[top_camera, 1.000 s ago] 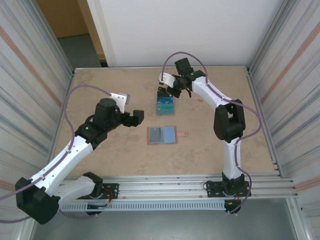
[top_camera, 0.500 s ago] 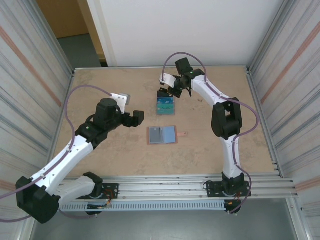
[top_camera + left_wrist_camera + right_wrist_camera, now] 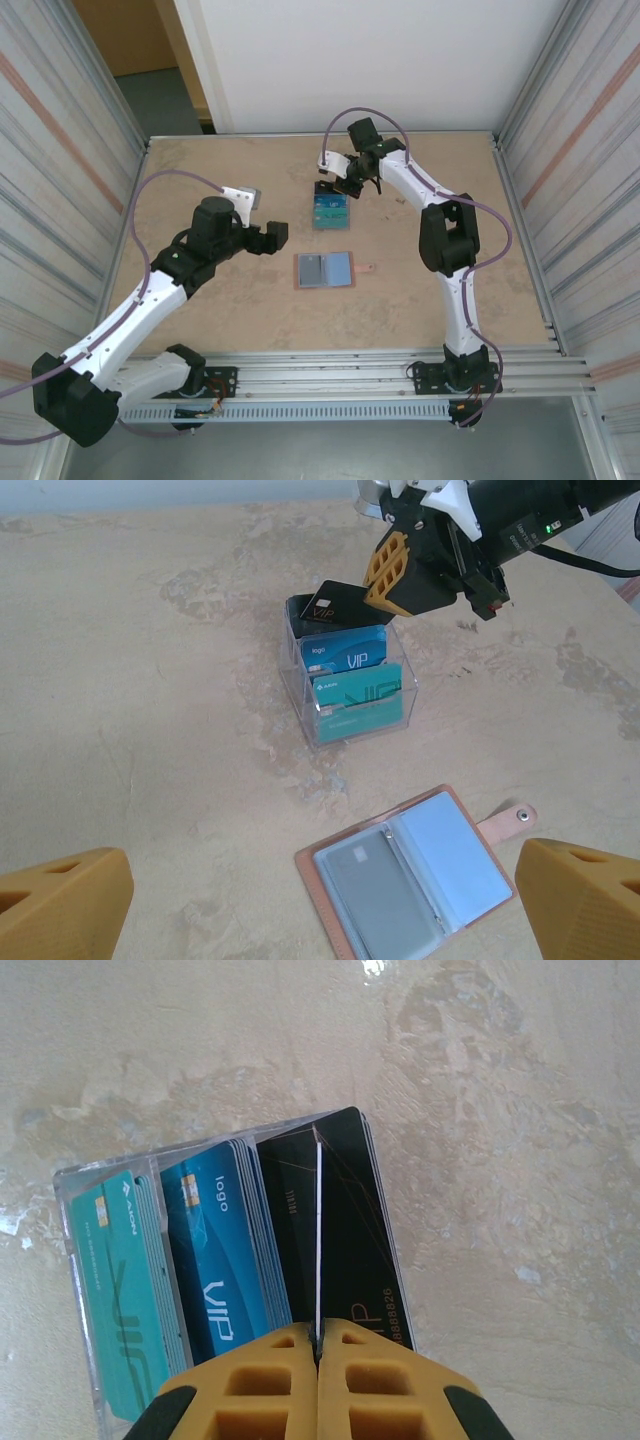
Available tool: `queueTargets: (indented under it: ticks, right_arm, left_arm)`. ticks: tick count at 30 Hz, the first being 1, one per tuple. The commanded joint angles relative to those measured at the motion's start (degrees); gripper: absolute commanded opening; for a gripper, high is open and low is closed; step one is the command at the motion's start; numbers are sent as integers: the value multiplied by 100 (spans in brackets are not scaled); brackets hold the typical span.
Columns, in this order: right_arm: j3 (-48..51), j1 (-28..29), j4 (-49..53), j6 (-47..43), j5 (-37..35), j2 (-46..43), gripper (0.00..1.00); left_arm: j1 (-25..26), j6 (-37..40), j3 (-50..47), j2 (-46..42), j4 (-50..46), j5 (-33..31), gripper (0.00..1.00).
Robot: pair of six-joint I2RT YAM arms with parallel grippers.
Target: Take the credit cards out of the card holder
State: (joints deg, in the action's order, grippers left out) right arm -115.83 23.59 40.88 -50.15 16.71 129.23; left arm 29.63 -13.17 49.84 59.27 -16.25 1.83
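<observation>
Credit cards (image 3: 345,655) and card holder (image 3: 323,270) are both lying between my two arms on the table (image 3: 200,170). On the left, my left gripper (image 3: 272,236) is hovering just beside the card holder with its jaws spread as wide as they go and nothing between them. In my left wrist view the orange fingers (image 3: 62,905) are showing at the two bottom corners. The card holder is lying open and flat, pale blue pockets up, its strap tab (image 3: 505,820) pointing right. The left pocket is looking greyer, and I cannot tell whether a card is sitting in it.

Just beyond it a clear box (image 3: 300,695) is holding the cards upright in rows: teal nearest, then blue, then black at the far end. Further right, my right gripper (image 3: 317,1355) is reaching over that far end. Its jaws are pressing together on the thin edge of a black card (image 3: 335,602), which is tilting over the black row.
</observation>
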Motion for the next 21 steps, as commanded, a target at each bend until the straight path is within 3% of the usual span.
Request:
queueTargets:
  ticks: [1, 8, 10, 13, 21]
  right_arm:
    - [-218, -11, 174, -166, 48, 178, 0]
    - [-369, 50, 321, -192, -47, 287, 1]
    - [-411, 70, 399, -197, -71, 310, 14]
    - [-458, 79, 488, -154, -46, 290, 27]
    - [-423, 85, 441, 143, 22, 36, 32]
  left_arm:
    - [-27, 42, 44, 8, 0, -42, 99]
    - [-27, 41, 76, 51, 29, -16, 99]
    - [-27, 33, 86, 66, 39, 5, 99]
    - [-27, 34, 87, 76, 73, 63, 99]
    - [-27, 2, 70, 7, 60, 86, 99]
